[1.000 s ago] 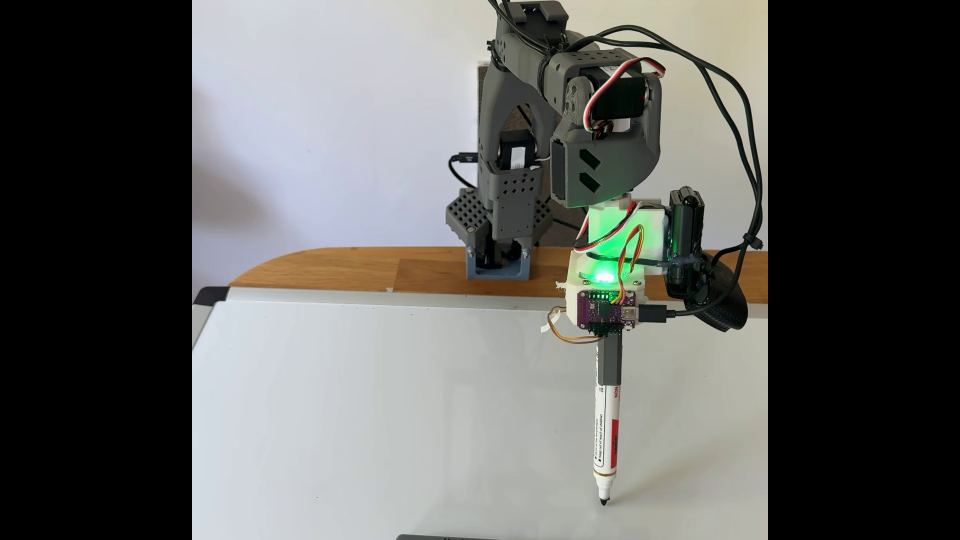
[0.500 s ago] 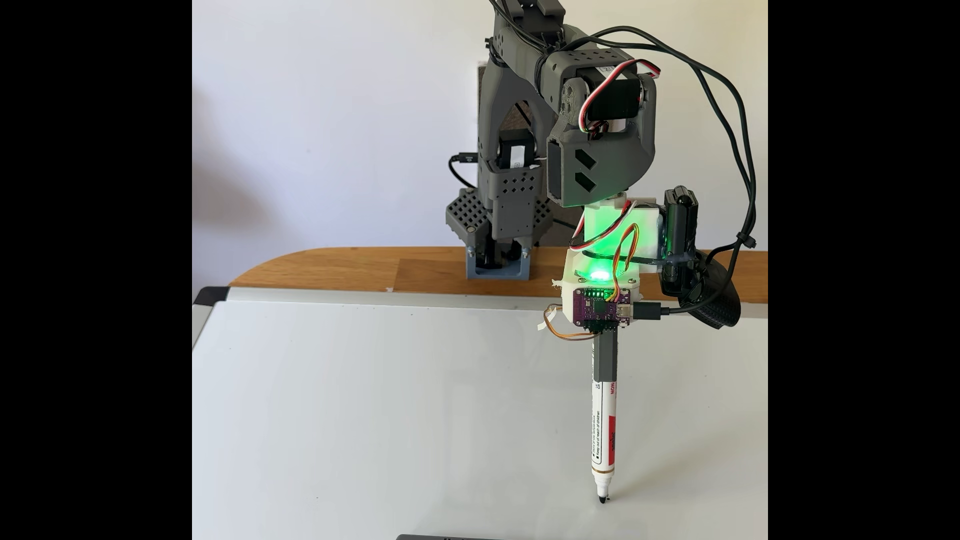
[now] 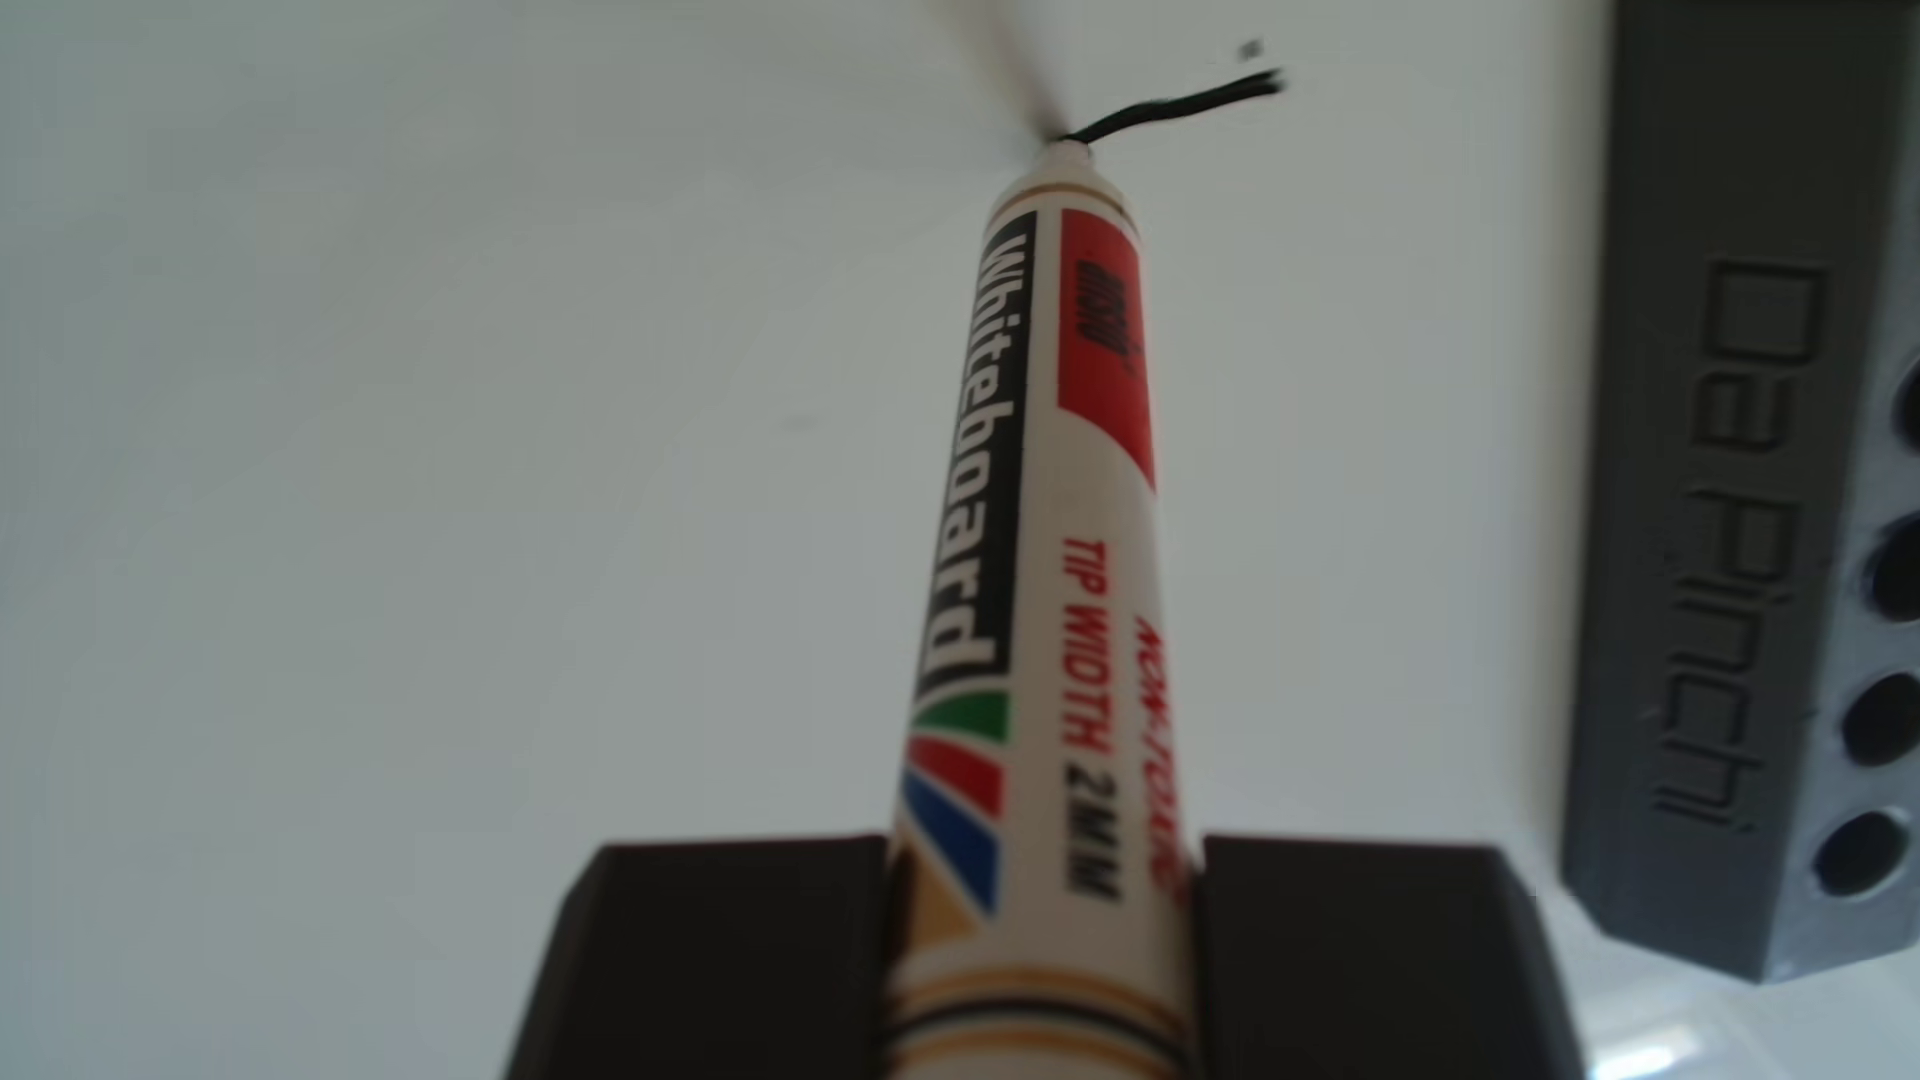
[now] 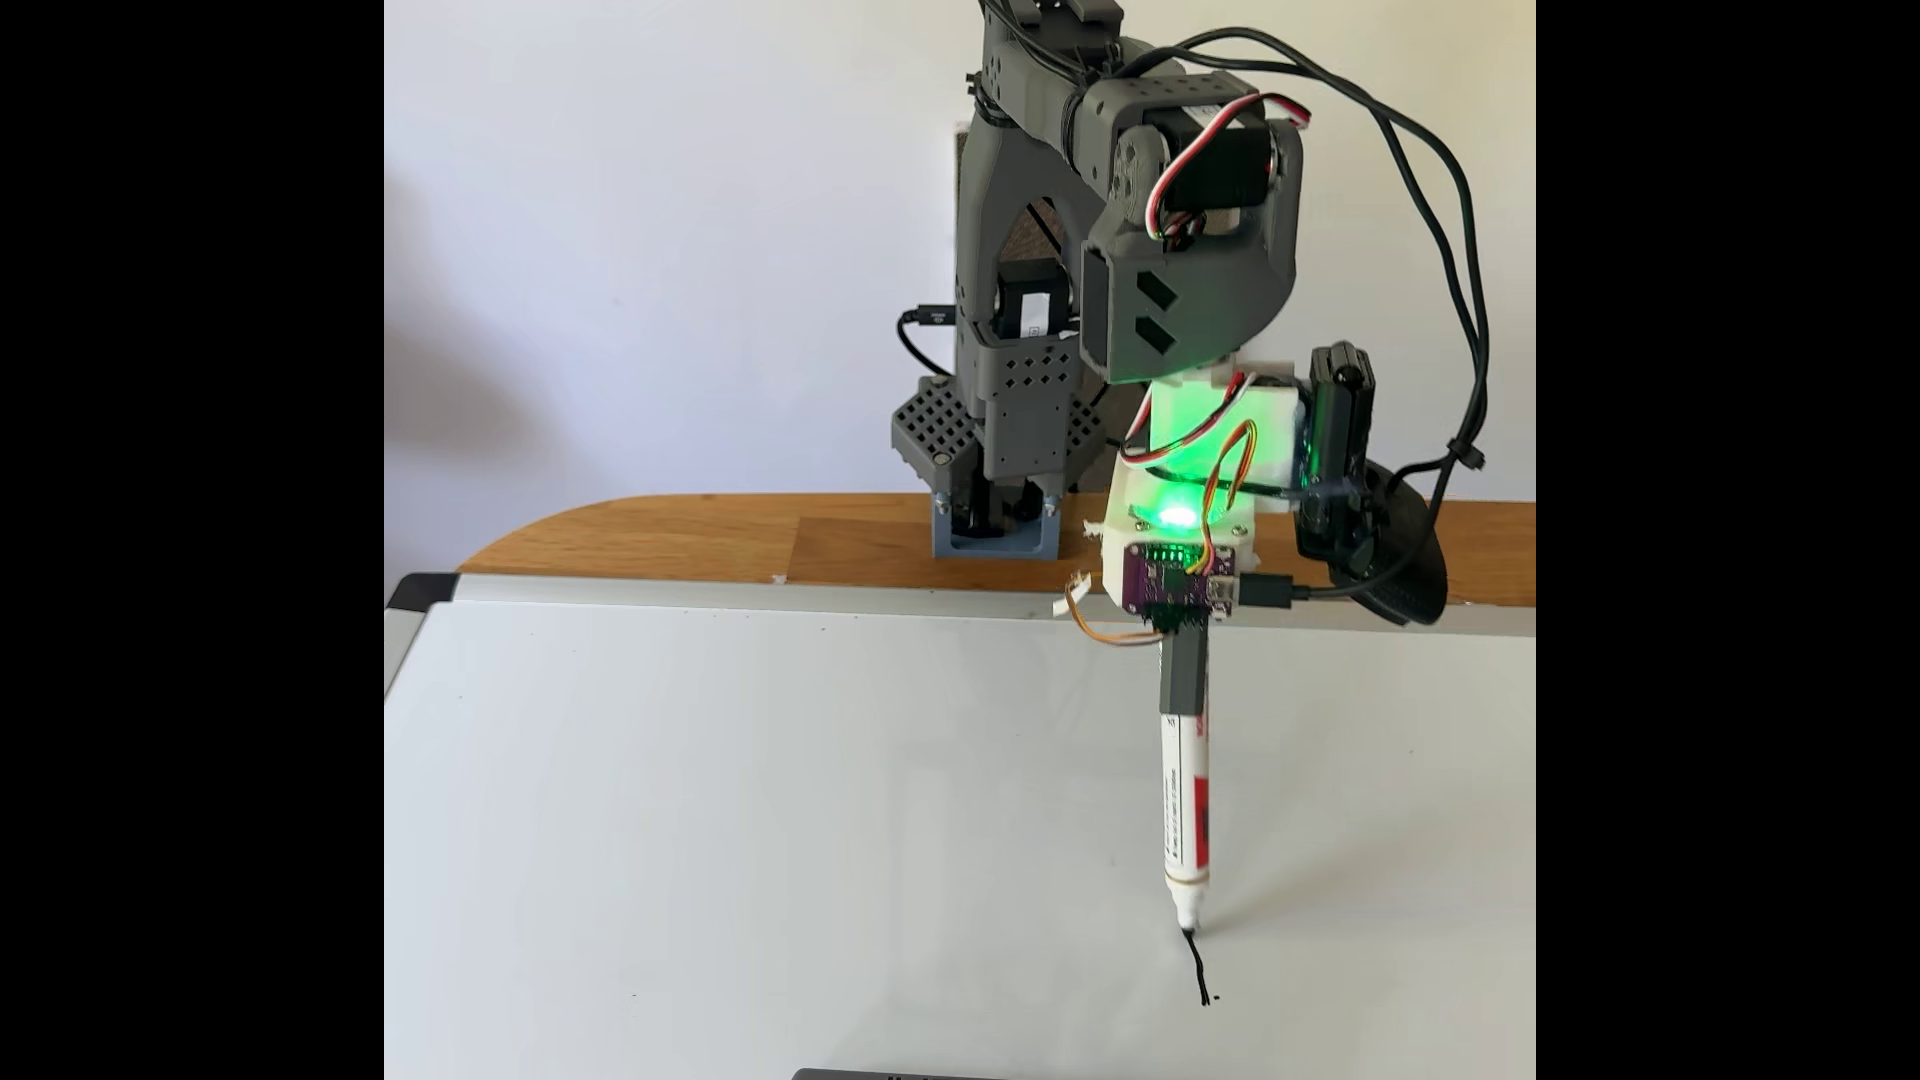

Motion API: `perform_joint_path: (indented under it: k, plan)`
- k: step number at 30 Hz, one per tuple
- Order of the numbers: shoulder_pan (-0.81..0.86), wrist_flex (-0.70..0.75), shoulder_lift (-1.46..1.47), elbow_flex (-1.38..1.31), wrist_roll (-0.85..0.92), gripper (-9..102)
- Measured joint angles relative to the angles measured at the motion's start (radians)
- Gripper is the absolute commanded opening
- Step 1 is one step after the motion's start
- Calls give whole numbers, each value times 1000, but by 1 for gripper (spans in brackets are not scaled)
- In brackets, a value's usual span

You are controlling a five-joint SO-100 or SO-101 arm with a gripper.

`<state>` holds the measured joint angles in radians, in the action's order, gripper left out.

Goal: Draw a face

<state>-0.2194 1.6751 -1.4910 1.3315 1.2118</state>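
We see dark jaws clamping the white cylindrical whiteboard marker (image 3: 1039,582), its tip beyond them ending a short black line (image 4: 1198,968).

marker tip: in the other view the marker (image 3: 1049,582) hides its own nib; only the collar shows at 12 o'clock, where the black line (image 3: 1174,104) begins.
marker label: the print near the holder (image 3: 727,955) is blurred.
holder: cut off by the bottom edge.
grey block (image 3: 1745,519): cut off at 3 o'clock.
dark object (image 4: 904,1073): in the fixed view, cut off at 6 o'clock; cannot tell what it is.
marker print: in the fixed view, too small to read.
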Motion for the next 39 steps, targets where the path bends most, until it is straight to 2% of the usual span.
perform_joint_path:
  k: [11,17,23,29,39]
  plan:
    - [23,8,-75,-9,-3,-1]
    - [153,6,-106,-57,41,-1]
    - [272,-54,-78,-44,115,-1]
    - [301,-124,8,-43,132,-1]
    - [299,-132,43,-43,132,-1]
